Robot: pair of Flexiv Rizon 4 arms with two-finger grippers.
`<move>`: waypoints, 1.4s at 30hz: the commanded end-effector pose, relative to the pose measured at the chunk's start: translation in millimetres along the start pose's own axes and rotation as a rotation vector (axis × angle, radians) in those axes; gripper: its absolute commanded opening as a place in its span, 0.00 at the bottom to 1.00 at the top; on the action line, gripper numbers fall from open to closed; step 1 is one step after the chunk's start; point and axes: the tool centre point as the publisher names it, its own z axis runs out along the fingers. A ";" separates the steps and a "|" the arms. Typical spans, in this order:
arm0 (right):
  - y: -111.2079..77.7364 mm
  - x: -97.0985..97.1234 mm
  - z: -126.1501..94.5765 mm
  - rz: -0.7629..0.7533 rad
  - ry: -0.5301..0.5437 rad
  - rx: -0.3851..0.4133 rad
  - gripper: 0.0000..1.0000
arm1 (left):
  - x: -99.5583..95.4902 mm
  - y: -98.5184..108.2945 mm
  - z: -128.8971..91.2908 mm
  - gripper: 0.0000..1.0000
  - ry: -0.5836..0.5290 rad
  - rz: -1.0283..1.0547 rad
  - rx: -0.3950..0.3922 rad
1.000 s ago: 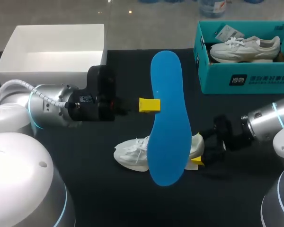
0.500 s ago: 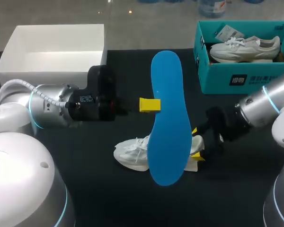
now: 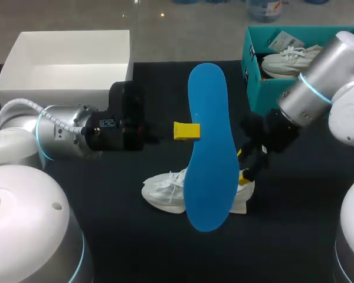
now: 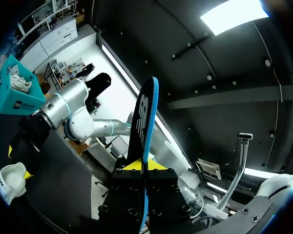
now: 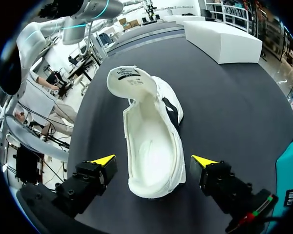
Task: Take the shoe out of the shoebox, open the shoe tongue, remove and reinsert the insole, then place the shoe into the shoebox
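Left pincer point(image 3: 187, 131) point(image 4: 145, 166): clenched on the blue insole point(image 3: 209, 147) point(image 4: 144, 119), gripped at mid-length and held off the counter point(image 3: 135, 236). Right pincer point(image 3: 243, 165) point(image 5: 154, 161): released, one finger on each side of the white shoe's point(image 3: 165, 191) point(image 5: 151, 141) heel, not touching. The shoe lies on the counter with its tongue point(image 5: 129, 80) folded forward. The teal shoebox point(image 3: 264, 91) holds a second shoe point(image 3: 286, 59).

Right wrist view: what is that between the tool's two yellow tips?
The right wrist view shows the white shoe on the black table; the right tool is open, gaps either side.
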 end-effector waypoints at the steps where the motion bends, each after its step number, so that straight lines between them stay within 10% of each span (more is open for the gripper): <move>1: 0.4 10.2 -3.2 0.009 -0.074 0.216 1.00 | -0.5 2.2 0.6 0.00 0.001 0.001 0.004; 42: 2.9 23.2 -35.8 -0.009 -0.157 0.480 1.00 | -0.5 2.2 0.6 0.00 0.001 0.001 0.004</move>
